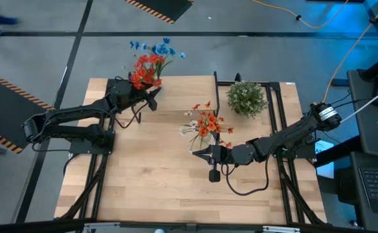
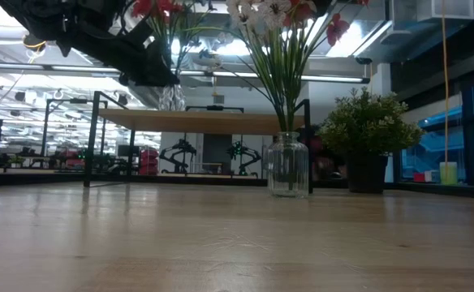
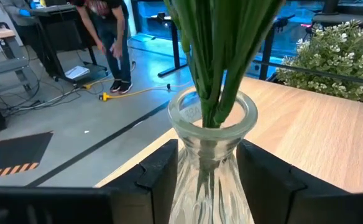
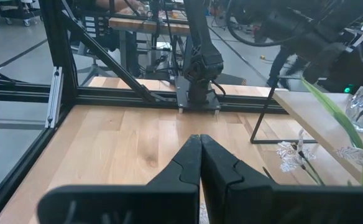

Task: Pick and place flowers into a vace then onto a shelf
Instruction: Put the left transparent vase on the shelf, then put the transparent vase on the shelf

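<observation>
— Now, where are the red and blue flowers?

— Up in a clear glass vase, stems bunched through its neck. Standing upright on the shelf, towards the left end in the low view.

— And against the left gripper?

— Right inside it. One dark jaw on either side of the glass, close along the vase's neck and shoulder, with the rim rising clear above them. Blooms fanning out above the wrist in the high view.

— Pinching or loose?

— Cannot tell. Jaws hard by the glass on both sides, but no way of seeing whether pressed on it or just off it.

— Any other flowers?

— Yes, orange-red and white sprigs in a second glass jar. Down on the table, in front of the shelf, about mid-width.

— Relative to the right gripper?

— Near, but apart. Gripper well up over the bare wood on the near side of the jar, pointing across the table towards the left arm's base. Jaws pressed flat together, nothing between them.

— Anything else close by?

— A round bushy plant in a dark pot, just right of the jar, towards the far right of the table.
</observation>
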{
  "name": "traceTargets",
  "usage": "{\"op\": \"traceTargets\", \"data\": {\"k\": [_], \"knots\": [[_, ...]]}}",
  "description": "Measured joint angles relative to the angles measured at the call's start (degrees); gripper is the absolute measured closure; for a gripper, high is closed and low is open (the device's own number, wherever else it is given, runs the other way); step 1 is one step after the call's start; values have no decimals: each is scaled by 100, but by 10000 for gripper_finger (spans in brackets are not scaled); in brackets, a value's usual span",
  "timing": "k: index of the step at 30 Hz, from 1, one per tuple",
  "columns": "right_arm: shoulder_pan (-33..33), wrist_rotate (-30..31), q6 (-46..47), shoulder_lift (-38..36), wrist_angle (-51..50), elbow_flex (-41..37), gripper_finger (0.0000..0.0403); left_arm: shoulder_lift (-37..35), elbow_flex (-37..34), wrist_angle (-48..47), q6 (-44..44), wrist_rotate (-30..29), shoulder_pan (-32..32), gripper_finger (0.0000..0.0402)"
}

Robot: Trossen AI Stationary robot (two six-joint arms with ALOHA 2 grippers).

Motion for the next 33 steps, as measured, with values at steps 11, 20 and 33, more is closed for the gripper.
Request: {"op": "traceTargets", "data": {"k": [11, 20, 33], "knots": [[0, 2, 0, 0, -6, 0, 398, -143, -2, -1, 52, 23, -2, 195], [1, 0, 0, 0, -34, 0, 398, -383, -2, -372, 60, 46, -2, 183], [1, 0, 2, 0, -40, 0, 398, -1072, -2, -1165, 431, -146, -339, 176]]}}
